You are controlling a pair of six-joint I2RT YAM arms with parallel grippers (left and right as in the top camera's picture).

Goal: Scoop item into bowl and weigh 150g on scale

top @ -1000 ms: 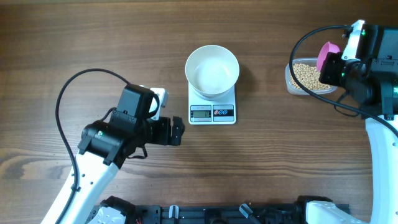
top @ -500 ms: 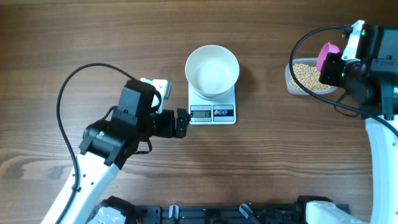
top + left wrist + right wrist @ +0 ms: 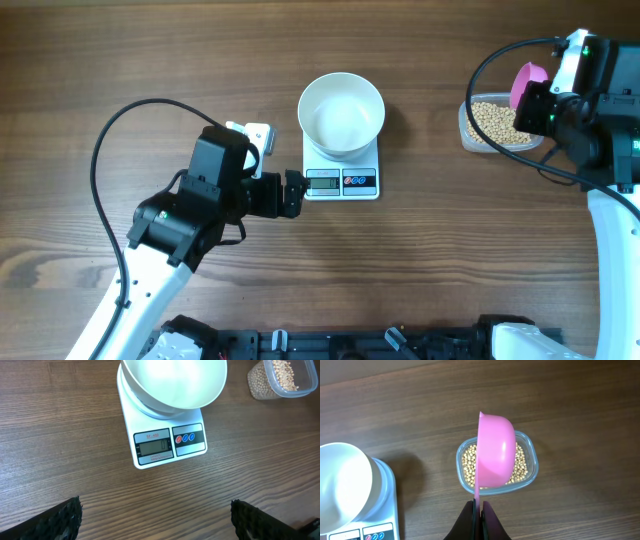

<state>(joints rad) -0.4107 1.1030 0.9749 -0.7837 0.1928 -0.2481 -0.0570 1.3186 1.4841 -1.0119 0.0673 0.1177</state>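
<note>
Left hand [image 3: 290, 194]: spread wide, just beside scale [image 3: 341, 182] | right hand [image 3: 477, 519]: clamped on pink scoop [image 3: 495, 455] over beans [image 3: 520, 467] in tub [image 3: 533, 467] | bowl [image 3: 341, 113]: empty, on scale | risk: reading upset if scale is nudged by left hand.

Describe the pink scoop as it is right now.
The pink scoop looks like smooth, glossy plastic: a small rounded cup on a thin flat handle. The right gripper has its jaws shut on the handle. It is turned on edge, rounded back showing, over the clear tub of beans. Its inside shows from overhead.
</note>
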